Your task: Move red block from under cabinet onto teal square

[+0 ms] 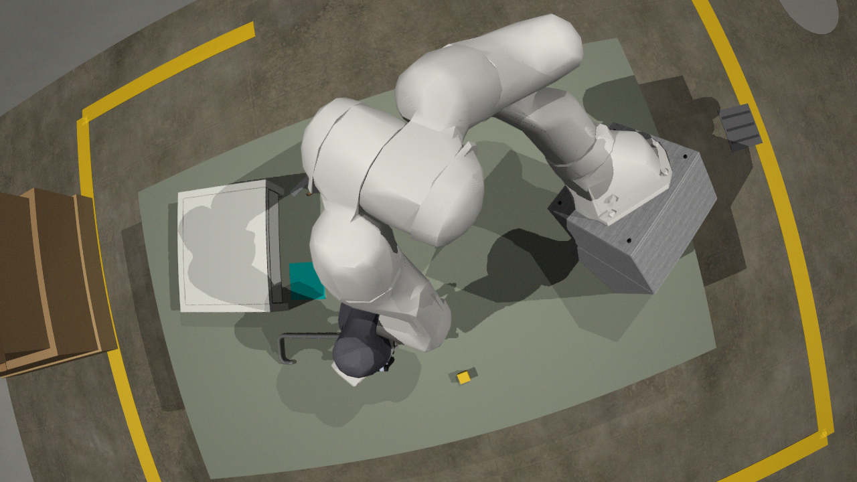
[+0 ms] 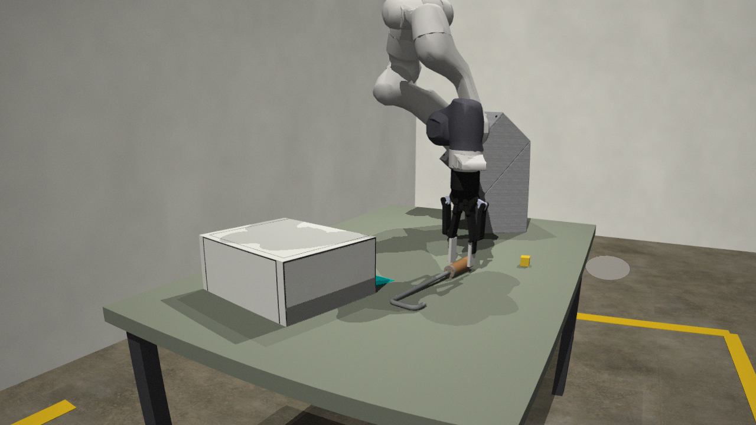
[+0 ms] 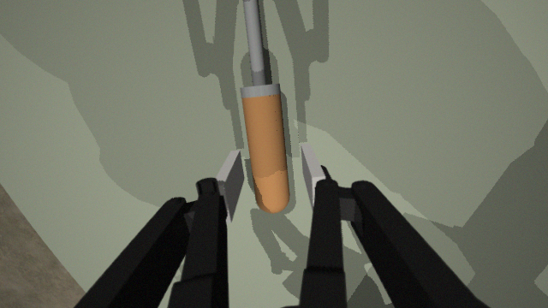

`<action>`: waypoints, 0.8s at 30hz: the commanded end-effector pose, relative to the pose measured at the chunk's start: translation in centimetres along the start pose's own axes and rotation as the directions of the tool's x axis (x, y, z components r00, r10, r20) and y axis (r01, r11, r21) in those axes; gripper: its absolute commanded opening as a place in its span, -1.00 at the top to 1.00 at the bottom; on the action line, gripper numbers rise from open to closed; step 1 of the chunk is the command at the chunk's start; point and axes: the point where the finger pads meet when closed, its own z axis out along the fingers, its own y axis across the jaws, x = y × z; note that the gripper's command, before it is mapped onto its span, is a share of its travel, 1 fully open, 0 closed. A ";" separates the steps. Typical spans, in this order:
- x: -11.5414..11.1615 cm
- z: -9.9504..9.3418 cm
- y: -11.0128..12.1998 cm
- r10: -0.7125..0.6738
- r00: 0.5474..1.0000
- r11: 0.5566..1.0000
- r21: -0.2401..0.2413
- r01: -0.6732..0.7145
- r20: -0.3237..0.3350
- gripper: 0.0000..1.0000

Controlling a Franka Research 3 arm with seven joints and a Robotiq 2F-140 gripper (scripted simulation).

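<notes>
The red block shows in no view; the inside of the white cabinet [image 1: 224, 246] [image 2: 330, 269] is hidden. The teal square [image 1: 301, 275] [image 2: 383, 280] lies beside the cabinet's right side in the top view, partly covered by the arm there. A hooked tool lies on the table, with a grey rod [image 1: 311, 335] [image 2: 422, 287] [image 3: 255, 43] and an orange-brown handle [image 2: 458, 267] [image 3: 265, 137]. My gripper [image 2: 460, 262] [image 3: 271, 162] is partly open, pointing down over the handle. Its fingertips stand on either side of the handle, with a gap at each side in the wrist view.
A small yellow block [image 1: 462, 377] [image 2: 524, 261] lies on the table [image 1: 539, 359] [image 2: 423, 364], away from the gripper. A grey piece [image 1: 298, 189] shows near the cabinet's upper right corner, partly hidden by the arm. The arm's metal pedestal [image 1: 665, 233] [image 2: 510, 185] stands at the far end.
</notes>
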 end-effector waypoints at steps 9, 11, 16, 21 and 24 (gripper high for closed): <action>0.1 1.3 -0.3 0.001 1.000 1.000 0.006 -0.001 -0.002 0.31; 0.1 1.4 -0.3 0.001 1.000 1.000 0.006 -0.001 -0.002 0.31; 0.1 1.7 -0.3 0.001 1.000 1.000 0.006 -0.001 -0.002 0.31; 0.1 1.9 -0.3 0.001 1.000 1.000 0.006 -0.001 -0.002 0.31; 0.1 1.9 -0.3 0.001 1.000 1.000 0.006 -0.001 -0.002 0.31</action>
